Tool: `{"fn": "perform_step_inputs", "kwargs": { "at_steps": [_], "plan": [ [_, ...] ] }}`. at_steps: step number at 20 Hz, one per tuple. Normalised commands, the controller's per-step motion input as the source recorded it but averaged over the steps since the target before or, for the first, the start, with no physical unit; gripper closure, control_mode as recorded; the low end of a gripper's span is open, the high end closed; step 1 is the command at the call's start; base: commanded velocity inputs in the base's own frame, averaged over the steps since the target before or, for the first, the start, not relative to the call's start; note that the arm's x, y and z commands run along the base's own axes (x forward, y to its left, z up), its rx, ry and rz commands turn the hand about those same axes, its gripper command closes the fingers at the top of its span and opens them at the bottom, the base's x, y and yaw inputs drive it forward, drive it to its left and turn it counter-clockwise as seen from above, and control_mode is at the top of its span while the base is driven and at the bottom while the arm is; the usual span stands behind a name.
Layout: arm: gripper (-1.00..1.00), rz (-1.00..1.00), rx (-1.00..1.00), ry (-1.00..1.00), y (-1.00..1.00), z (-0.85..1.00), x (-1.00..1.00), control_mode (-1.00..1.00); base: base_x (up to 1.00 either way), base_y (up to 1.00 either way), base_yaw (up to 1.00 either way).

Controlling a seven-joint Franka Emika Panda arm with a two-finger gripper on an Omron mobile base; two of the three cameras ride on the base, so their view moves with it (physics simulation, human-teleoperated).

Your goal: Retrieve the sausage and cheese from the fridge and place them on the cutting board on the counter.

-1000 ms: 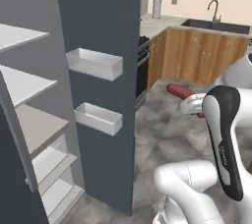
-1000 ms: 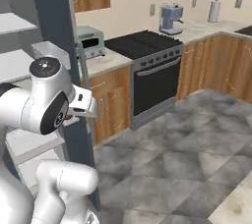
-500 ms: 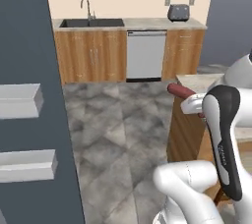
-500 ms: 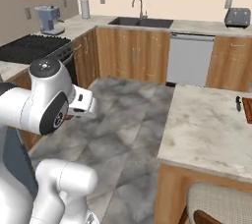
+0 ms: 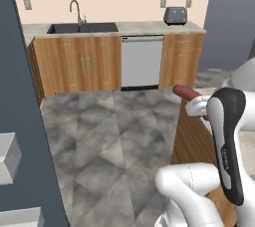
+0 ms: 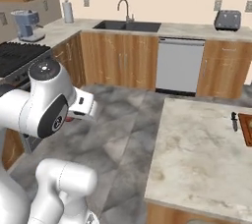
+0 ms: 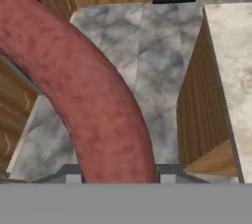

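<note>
The reddish-brown sausage [image 7: 93, 95] sits between my gripper's [image 7: 120, 175] jaws, which are shut on it, and it curves up across the hand view. In the left base view one end of the sausage [image 5: 184, 91] sticks out of the gripper [image 5: 198, 105] at chest height, over the floor by the counter's wooden side. The beige marbled counter [image 6: 197, 154] lies to the right, with an edge of the reddish cutting board [image 6: 248, 130] at its far right. The fridge's dark door [image 5: 22, 121] stands at the left with white door bins [image 5: 7, 157]. The cheese is out of view.
A small black-handled knife [image 6: 235, 121] lies on the counter beside the board. Along the back wall run a sink [image 6: 127, 24], a dishwasher [image 6: 179, 66] and a toaster [image 6: 227, 20]. A stove [image 6: 17, 56] and coffee maker [image 6: 27, 25] stand at the left. Grey tiled floor [image 5: 109, 136] lies between.
The whole picture has swung: the cameras have turned from the fridge shelves and stove toward the sink wall and the counter. The gripper has kept hold of the sausage throughout.
</note>
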Motion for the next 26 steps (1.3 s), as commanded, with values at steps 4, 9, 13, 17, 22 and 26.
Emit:
{"fn": "perform_step_inputs", "kwargs": {
  "at_steps": [4,9,13,17,22,26],
  "plan": [
    [1.00,0.00,0.00,0.00,0.00,0.00,0.00,1.00,0.93,0.08,0.00],
    [1.00,0.00,0.00,0.00,0.00,0.00,0.00,1.00,0.93,0.08,0.00],
    [1.00,0.00,0.00,0.00,0.00,0.00,0.00,1.00,0.94,0.07,0.00],
    [1.00,0.00,0.00,0.00,0.00,0.00,0.00,1.00,0.94,0.06,0.00],
    [1.00,0.00,0.00,0.00,0.00,0.00,0.00,1.00,0.94,0.05,0.00],
    [1.00,0.00,0.00,0.00,0.00,0.00,0.00,1.00,0.94,0.05,0.00]
  ]
}}
